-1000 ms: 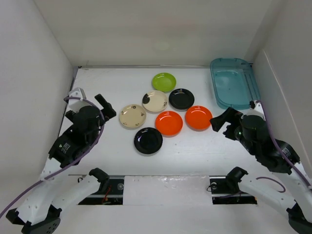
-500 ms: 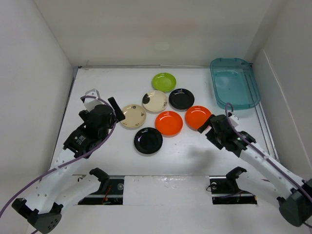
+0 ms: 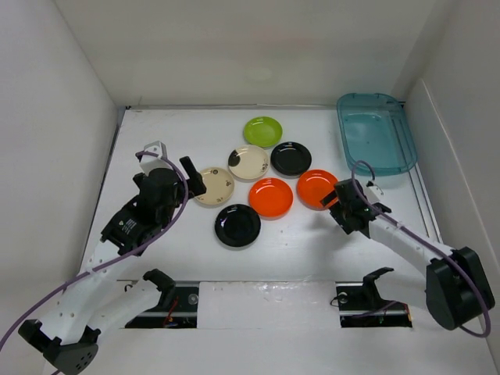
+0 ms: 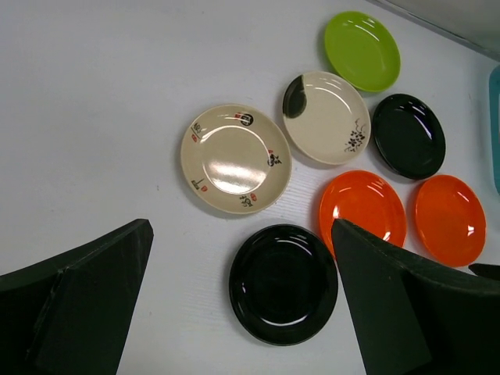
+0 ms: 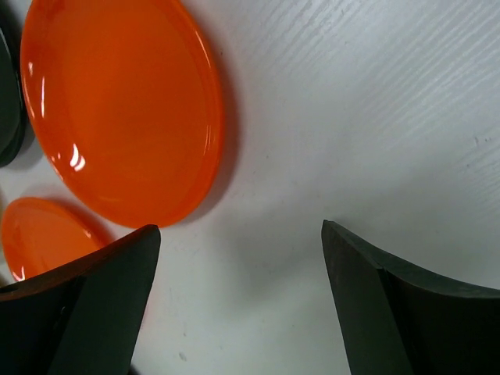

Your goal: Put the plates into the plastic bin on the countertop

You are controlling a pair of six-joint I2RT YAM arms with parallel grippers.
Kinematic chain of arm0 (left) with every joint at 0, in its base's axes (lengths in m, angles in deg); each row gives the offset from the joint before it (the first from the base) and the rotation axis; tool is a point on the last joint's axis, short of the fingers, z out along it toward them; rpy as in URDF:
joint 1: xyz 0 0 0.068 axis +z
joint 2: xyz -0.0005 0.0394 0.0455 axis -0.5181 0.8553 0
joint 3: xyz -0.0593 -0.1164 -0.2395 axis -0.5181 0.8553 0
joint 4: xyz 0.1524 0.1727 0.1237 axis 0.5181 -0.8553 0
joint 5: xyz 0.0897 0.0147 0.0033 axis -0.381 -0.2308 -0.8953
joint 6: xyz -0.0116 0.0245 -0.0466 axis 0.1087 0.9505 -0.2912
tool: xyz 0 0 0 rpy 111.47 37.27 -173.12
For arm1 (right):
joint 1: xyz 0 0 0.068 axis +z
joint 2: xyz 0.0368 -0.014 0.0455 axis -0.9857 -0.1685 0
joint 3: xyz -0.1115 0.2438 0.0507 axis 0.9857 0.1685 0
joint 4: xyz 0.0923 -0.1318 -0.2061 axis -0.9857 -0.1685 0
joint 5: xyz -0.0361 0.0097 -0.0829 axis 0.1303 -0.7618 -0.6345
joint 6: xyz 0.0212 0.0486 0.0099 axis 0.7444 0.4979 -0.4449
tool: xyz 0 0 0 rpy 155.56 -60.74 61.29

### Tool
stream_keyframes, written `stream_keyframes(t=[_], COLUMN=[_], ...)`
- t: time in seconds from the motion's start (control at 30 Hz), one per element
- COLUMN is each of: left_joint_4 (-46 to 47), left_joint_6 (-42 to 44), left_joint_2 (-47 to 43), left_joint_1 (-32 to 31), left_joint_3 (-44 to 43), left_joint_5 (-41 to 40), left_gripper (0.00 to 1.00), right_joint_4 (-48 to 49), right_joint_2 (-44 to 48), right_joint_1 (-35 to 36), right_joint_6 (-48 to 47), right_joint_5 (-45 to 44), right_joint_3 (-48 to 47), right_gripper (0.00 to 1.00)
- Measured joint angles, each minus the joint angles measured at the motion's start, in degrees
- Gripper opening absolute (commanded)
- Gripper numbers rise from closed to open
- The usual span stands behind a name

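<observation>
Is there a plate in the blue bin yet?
No, the blue bin is bare inside; all seven plates lie on the table.

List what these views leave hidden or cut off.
Top external: right gripper covers the right-hand glossy orange round plate's edge; contact unclear.
Left wrist: translucent teal plastic bin cut by right frame edge.
Right wrist: glossy black round plate cut by left edge.

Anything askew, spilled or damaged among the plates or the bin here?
Nothing stands out. The seven small round glossy plates lie flat on the white countertop; the dark patch on one cream plate looks like painted decoration, not damage. The translucent teal plastic bin sits level. The left hand and right hand are open.
</observation>
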Motion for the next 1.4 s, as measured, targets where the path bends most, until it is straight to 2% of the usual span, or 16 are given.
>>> stream_keyframes(t=[0.3,0.63,0.77,0.87,0.9,1.1,1.27,1.3,1.33,1.4], left_joint_4=[0.79,1.11,1.11,1.11,1.11,1.16,1.16,1.16,1.16,1.18], left_joint_6=[0.83,1.09,1.09,1.09,1.09,1.11,1.11,1.11,1.11,1.11], left_joint_2=[-1.31,-2.21,-2.67,-3.3,-3.52,-4.04,-4.22,-4.31,-4.39,-4.46], left_joint_1=[0.0,0.0,0.0,0.0,0.0,0.0,0.0,0.0,0.0,0.0], left_joint_3=[0.87,0.9,0.9,0.9,0.9,0.9,0.92,0.92,0.92,0.92], left_joint_5=[1.99,2.54,2.58,2.58,2.58,2.58,2.99,3.02,3.04,3.02], left_gripper=[1.0,1.0,1.0,1.0,1.0,1.0,1.0,1.0,1.0,1.0], right_joint_4=[4.79,5.05,3.78,3.28,2.99,1.18,-0.81,-1.55,-2.43,-2.78], right_joint_2=[-11.1,-17.7,-19.63,-20.24,-20.41,-22.45,-26.73,-27.69,-28.55,-30.18], right_joint_1=[-2.29,-2.29,-2.69,-2.75,-2.75,-3.02,-3.41,-3.52,-3.61,-3.85], right_joint_6=[-0.57,-1.25,-1.99,-2.16,-2.27,-3.37,-5.2,-5.53,-6.1,-6.29], right_joint_5=[-1.11,-1.03,-0.96,-0.94,-0.94,-0.92,-0.48,-0.39,-0.31,-0.13], right_joint_3=[-4.04,-9.9,-12.2,-12.76,-12.94,-15.21,-19.43,-20.5,-21.44,-23.32], right_gripper=[0.65,0.59,0.44,0.44,0.4,0.45,0.42,0.35,0.15,0.08])
